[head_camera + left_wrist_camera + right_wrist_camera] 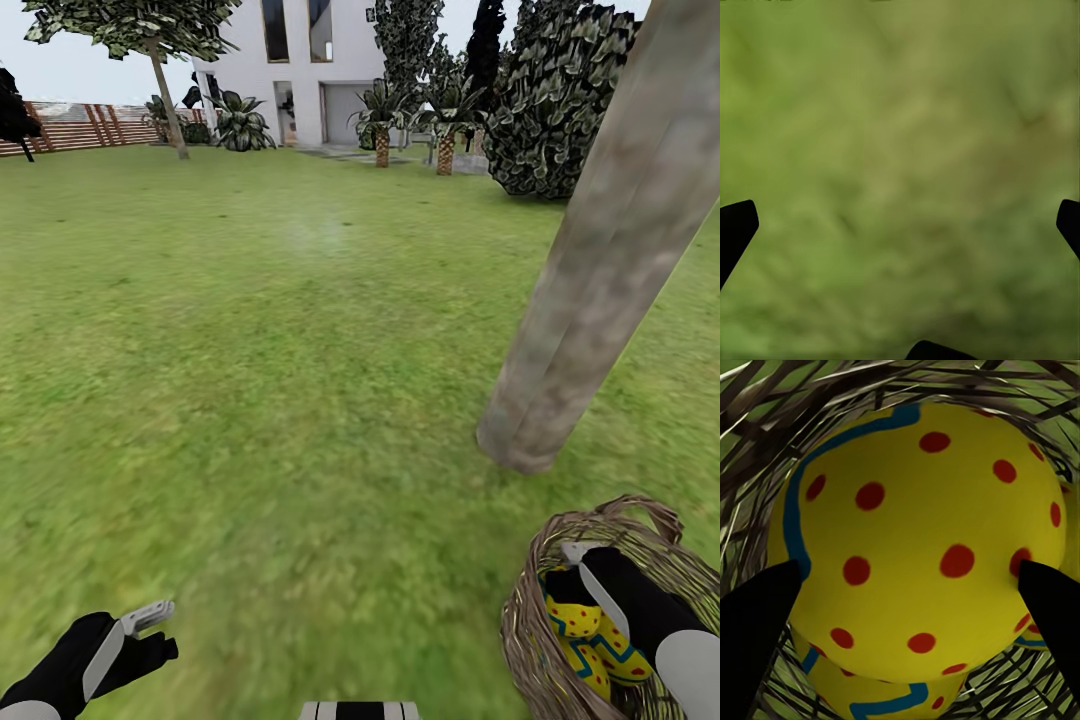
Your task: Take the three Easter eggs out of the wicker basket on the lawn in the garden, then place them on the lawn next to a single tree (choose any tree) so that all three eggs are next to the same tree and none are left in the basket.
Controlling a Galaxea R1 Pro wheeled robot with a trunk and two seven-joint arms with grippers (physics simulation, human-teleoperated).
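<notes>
The wicker basket [522, 625] stands on the lawn [300, 400] just in front of the thick grey-brown tree [590, 280]. Yellow Easter eggs [577, 618] with teal zigzags lie inside it. My right gripper [577, 590] reaches down into the basket. In the right wrist view its two black fingers press the sides of the top Easter egg [922, 532], with a second egg [892, 697] below and the wicker wall [765, 420] around them. My left gripper [140, 625] hovers low over the grass at the near left, fingers wide apart and holding nothing [904, 221].
A second leafy tree [165, 90] stands far back left by a wooden fence [70, 125]. A white house [300, 70], palms [382, 120] and a big dark bush [560, 100] line the back. Open grass spreads left of the trunk.
</notes>
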